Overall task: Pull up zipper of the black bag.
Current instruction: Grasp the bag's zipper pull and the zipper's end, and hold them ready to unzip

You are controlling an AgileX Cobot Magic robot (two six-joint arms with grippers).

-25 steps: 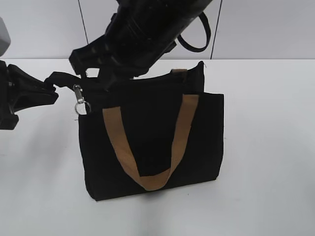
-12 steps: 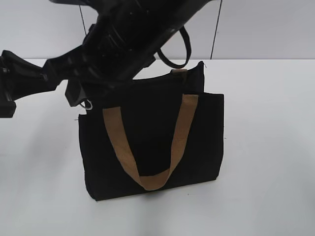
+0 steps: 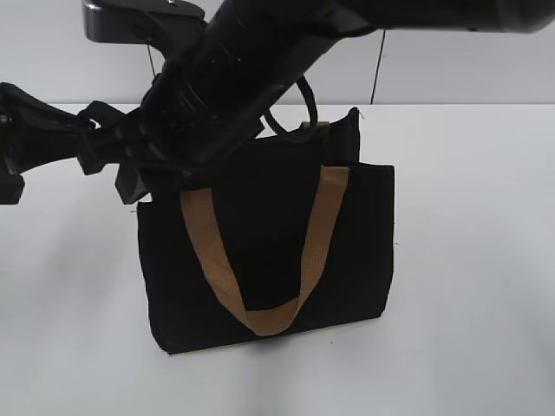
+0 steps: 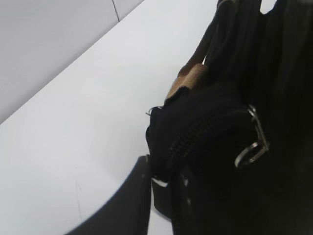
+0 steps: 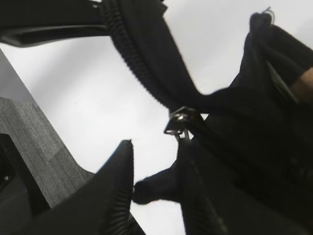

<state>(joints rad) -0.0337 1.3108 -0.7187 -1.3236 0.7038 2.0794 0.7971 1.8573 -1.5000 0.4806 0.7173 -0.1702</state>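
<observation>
Exterior: we see black bag (image 3: pixel 269 251) upright on white table (image 3: pixel 468 260), both arms crowding its top-left corner.
Left wrist: left gripper (image 4: pixel 164 188) clamps bag's corner fabric.
Right wrist: right gripper (image 5: pixel 156 183) parted (nothing pinched), zipper (image 5: pixel 180 122) just above.

A smooth white tabletop (image 3: pixel 468 260) spreads beneath both sets of jaws and runs well past them to the right in the exterior view. Behind the jaws stands a pale grey panelled wall (image 3: pixel 468 52), cut by a thin dark vertical seam (image 3: pixel 379 69).

In the left wrist view the white surface (image 4: pixel 73 122) lies to the left of the left jaws, and the wall (image 4: pixel 49 39) meets it along a slanting edge farther off.

In the right wrist view, white table (image 5: pixel 93 98) shows beyond the right jaws. A dark grey grainy slab (image 5: pixel 34 147) sits to their left; what it is cannot be told.
</observation>
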